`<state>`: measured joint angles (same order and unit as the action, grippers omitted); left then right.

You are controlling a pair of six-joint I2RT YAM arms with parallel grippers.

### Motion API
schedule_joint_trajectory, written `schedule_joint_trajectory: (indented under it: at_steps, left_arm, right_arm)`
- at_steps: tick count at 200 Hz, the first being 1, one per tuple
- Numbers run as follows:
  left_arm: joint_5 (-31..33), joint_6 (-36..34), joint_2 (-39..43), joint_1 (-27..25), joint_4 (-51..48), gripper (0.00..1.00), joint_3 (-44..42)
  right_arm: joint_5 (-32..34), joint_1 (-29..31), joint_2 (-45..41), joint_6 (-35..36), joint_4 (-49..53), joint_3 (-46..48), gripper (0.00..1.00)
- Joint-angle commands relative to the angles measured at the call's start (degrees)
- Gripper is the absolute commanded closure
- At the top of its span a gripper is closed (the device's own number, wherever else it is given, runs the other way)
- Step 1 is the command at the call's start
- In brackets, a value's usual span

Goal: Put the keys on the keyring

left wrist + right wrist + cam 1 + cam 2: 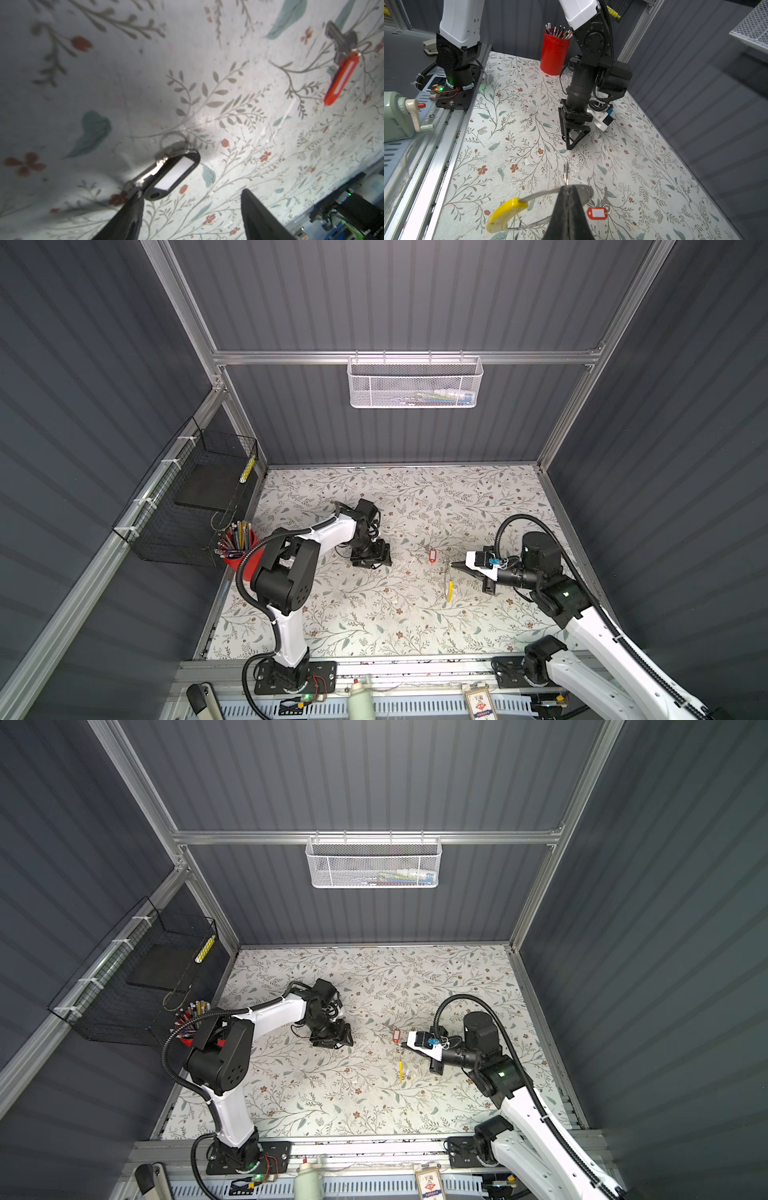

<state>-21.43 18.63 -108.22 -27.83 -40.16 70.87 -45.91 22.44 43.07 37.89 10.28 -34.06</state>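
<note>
R pincer, clamped on keyring, holds hoop upright, prob. steadying it for threading. L pincer gapes wide, empty, at black-tagged key on table.

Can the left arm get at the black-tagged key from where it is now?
Probably yes. The left gripper is open right at the black-tagged key, which lies flat on the table with nothing over it, though it sits by one finger, not centred.
</note>
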Motion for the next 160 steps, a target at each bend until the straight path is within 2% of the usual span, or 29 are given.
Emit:
schedule_joint_trajectory:
  at_steps: [1, 30, 71, 112, 138, 160]
  left_arm:
    - [-5.3, 0.6, 0.0, -0.5, 0.5, 0.26, -2.9]
    - [-9.5, 2.1, -0.8, -1.0, 5.1, 0.26, -3.1]
    - [-11.8, -0.5, -3.3, -3.0, 4.1, 0.26, 1.0]
    - [-1.2, -7.7, 1.6, -2.8, -2.7, 0.28, 2.6]
    - [7.5, -12.4, 2.9, -2.7, -5.5, 0.35, 3.8]
    - [10.6, -16.4, 2.9, -2.1, -5.6, 0.4, 4.1]
  right_arm:
    - [-0.8, 0.2, -0.4, -0.8, -1.2, 0.4, 0.95]
    - [-0.9, 0.2, 0.1, -0.8, -1.2, 0.4, 0.95]
    - [-0.5, 0.3, -0.2, -0.7, -0.6, 0.4, 0.95]
    - [-0.5, 0.2, 0.3, -0.8, -0.6, 0.3, 0.95]
    - [-0.7, 0.2, 0.7, -0.6, -0.5, 0.1, 0.95]
    - [-0.7, 0.3, 0.9, -0.3, 0.2, -0.3, 0.95]
